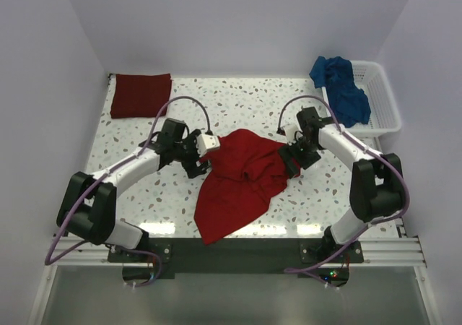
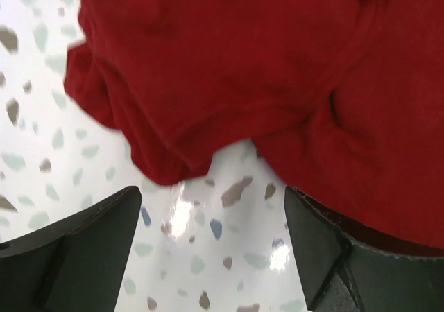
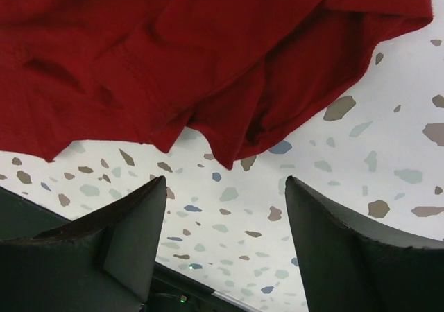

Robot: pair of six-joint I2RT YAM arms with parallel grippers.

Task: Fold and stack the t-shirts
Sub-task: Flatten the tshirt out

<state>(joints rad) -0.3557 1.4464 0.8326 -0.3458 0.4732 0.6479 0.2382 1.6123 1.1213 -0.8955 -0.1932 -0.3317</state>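
The bright red t-shirt (image 1: 242, 180) is soft, matt, creased cloth. The maroon t-shirt (image 1: 141, 94) and the blue t-shirt (image 1: 341, 87) are matt cloth as well. The table (image 1: 245, 101) has a smooth, glossy, speckled top. The basket (image 1: 386, 102) is white plastic lattice. The left gripper (image 2: 211, 201) and the right gripper (image 3: 225, 187) have matt black fingers.

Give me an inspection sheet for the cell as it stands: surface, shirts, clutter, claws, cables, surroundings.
Surface: speckled table, glare spots near the front edge.
Job's things: bright red t-shirt crumpled at centre; maroon t-shirt folded, far left corner; blue t-shirt hanging over the basket rim.
Clutter: white basket, far right; nothing else seen.
Grippers: left claw and right claw open at the red shirt's edges, holding nothing.
Cables: purple cables loop above each arm, off the cloth.
Surroundings: plain white walls on three sides.
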